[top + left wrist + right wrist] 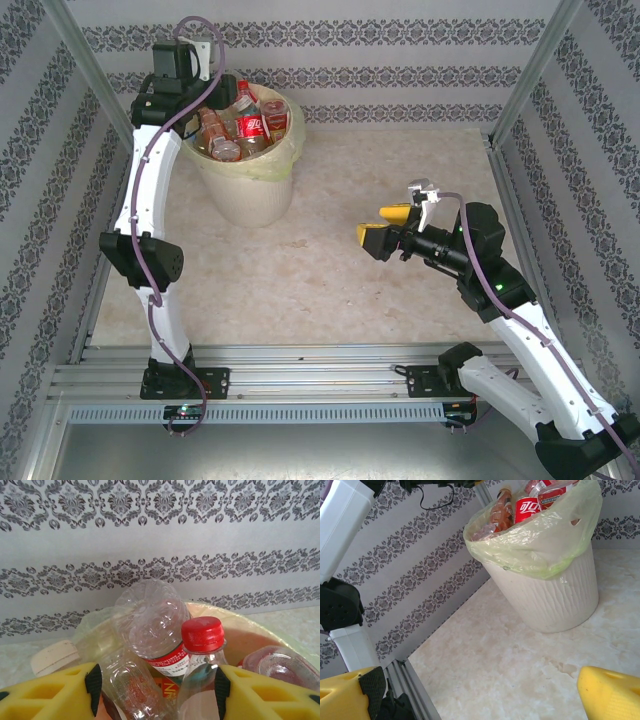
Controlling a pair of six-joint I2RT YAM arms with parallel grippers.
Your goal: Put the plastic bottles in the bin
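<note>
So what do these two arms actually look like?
The left arm and right arm are white tube-like segments joined by chunky black joints, each trailed by a purplish cable. Their fingers are bright yellow blocks with black inner pads.

The cream-white bin (pixel 247 200) is standing upright at the far left of the table (pixel 330 270), near the patterned back wall (pixel 400 75), with its pale yellow bag (pixel 262 165) folding down over the rim. Bottles (pixel 240 125) are piling up inside, heaping above the rim and leaning at mixed angles, red and orange labels showing. In the left wrist view, a red-capped bottle (pixel 202 635) is standing upright just beside a clear bottle (pixel 150 617) that is tilting up, wearing a red-edged label.
</note>
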